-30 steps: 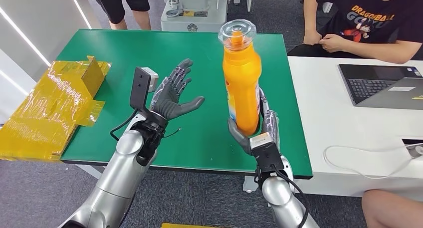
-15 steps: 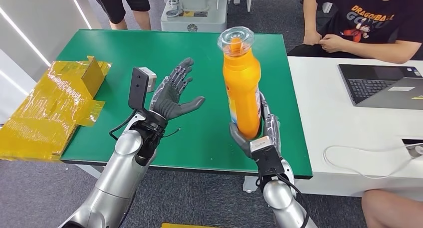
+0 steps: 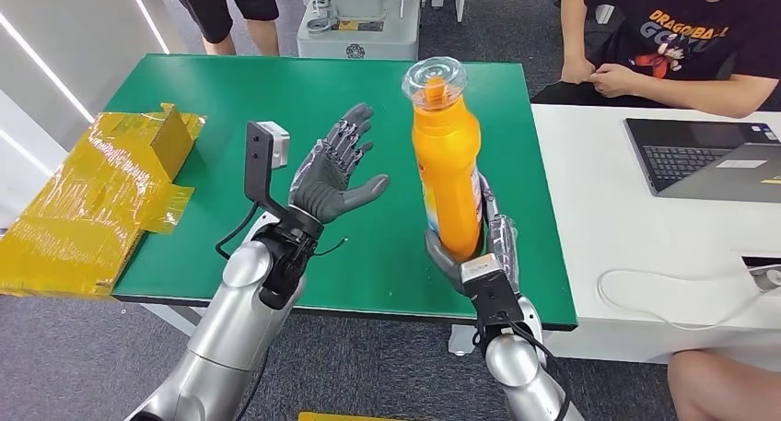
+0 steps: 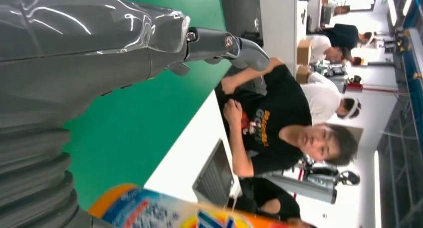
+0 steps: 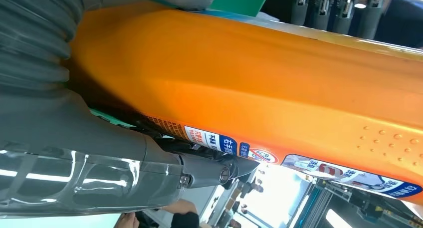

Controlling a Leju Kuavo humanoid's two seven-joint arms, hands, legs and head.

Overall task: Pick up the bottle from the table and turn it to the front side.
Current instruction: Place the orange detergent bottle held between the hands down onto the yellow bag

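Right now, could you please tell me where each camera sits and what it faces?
Head view: high on the body, looking down at the green table; both arms, open left hand, right hand holding the bottle.
Left wrist view: behind the left hand, facing a seated person.
Right wrist view: behind the right hand, against the bottle.
All three show the bottle.

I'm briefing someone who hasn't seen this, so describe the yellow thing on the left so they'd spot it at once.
Start at the green table and go to its left edge. There a crumpled yellow tape-wrapped cardboard box overhangs the side. It lies flat and torn open, unlike the upright orange plastic bottle.
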